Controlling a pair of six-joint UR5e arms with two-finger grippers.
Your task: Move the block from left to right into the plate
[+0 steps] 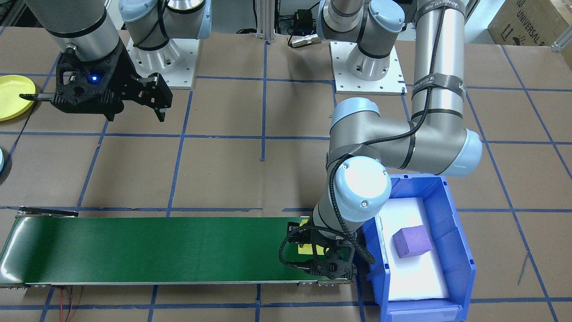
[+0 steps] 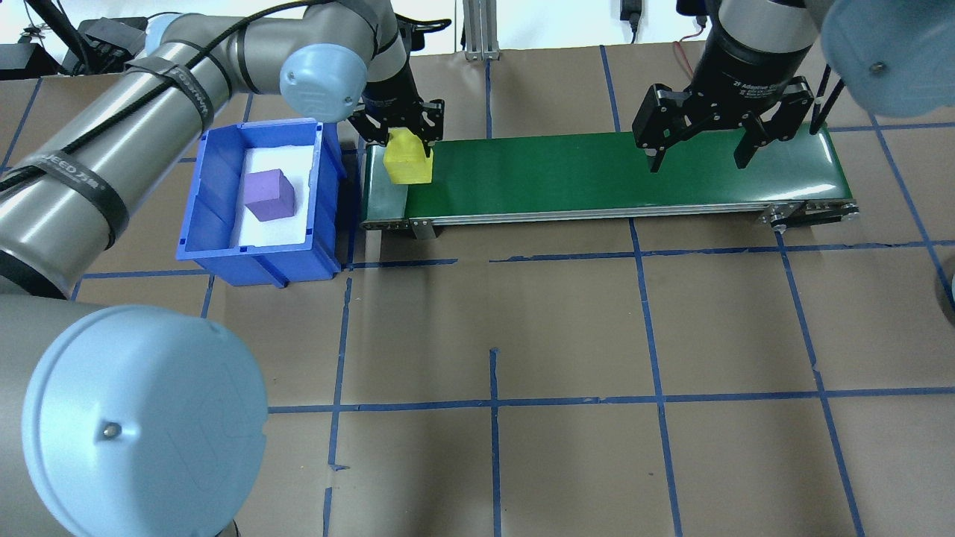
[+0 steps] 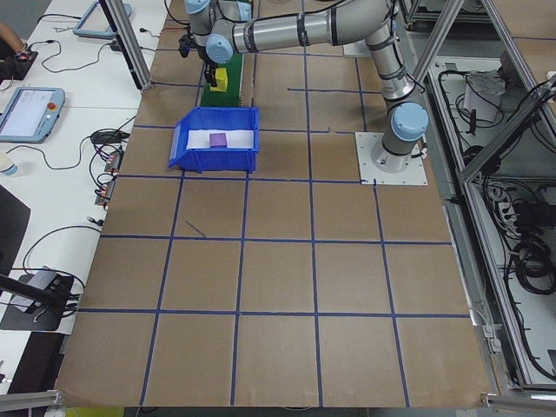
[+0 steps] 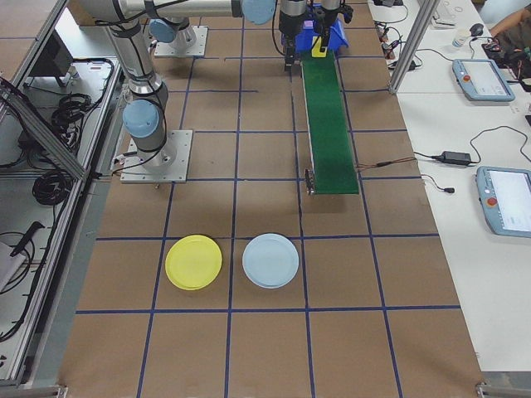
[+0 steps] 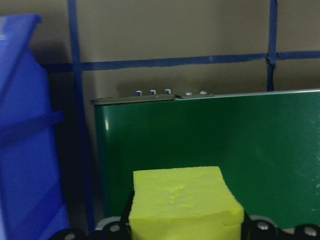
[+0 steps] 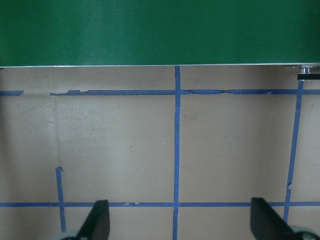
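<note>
Left gripper (image 2: 407,142): my jaws clamp the block (image 2: 407,158), just above the belt (image 2: 597,175) end.
Right gripper (image 2: 701,145): spread wide, empty, well along the belt.

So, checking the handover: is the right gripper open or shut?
Open. The right gripper hangs with its fingers spread wide and nothing between them, above the green belt.

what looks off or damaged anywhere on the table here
Nothing serious. The blue tape grid is torn and ragged in places. The yellow block sits squarely in the left gripper over the green conveyor.
</note>
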